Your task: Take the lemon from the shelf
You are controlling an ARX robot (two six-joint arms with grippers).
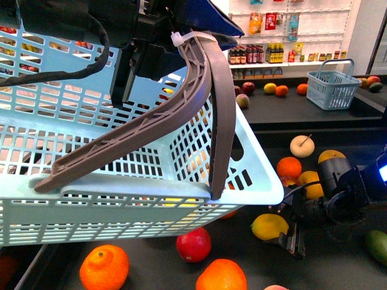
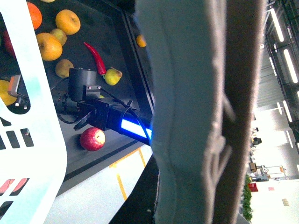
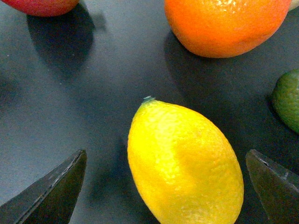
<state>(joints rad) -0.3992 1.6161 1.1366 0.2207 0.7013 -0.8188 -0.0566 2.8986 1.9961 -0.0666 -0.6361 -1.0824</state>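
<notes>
Right wrist view, looking down on the lemon point(image 3: 184, 163) lying on the black shelf point(image 3: 56, 93), between the spread, untouching tips of the right gripper point(image 3: 164, 158). Risks squirting sideways if squeezed off-centre on that rounded skin, rolling toward the orange point(image 3: 224, 23) near by, or slipping loose on lifting.

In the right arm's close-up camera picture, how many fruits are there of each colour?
yellow lemon: 1
orange fruit: 1
red fruit: 1
green fruit: 1
Total: 4, not counting a pale sliver at one corner, too small to tell.
</notes>
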